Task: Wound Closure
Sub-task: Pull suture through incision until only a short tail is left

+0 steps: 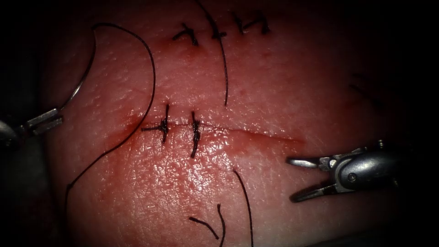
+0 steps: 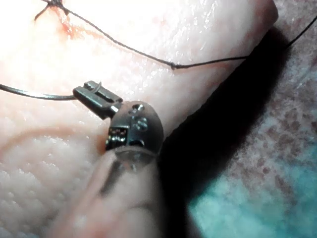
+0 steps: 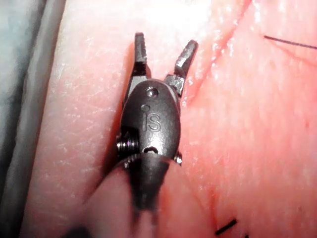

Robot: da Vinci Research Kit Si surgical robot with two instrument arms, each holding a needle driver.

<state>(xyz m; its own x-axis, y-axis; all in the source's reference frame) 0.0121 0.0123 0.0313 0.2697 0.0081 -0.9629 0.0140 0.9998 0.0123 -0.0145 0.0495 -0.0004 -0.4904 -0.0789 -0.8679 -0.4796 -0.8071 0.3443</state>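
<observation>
Left gripper (image 1: 45,121) clamped on the needle (image 1: 84,75), clear of the tissue (image 1: 274,91); right gripper (image 1: 299,179) apart and empty.

Held near one end, the needle arcs up at the far left, thread (image 1: 148,91) trailing past two stitches (image 1: 179,130) across the cut (image 1: 256,133). Its right stretch lies unclosed, so the step looks like setting up another bite, which calls for a reoriented needle.

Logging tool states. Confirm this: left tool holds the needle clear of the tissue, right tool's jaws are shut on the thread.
Wrong about the right tool: the endoscope view shows its jaws open and holding nothing. The left tool does hold the needle at one end, clear of the tissue.
</observation>
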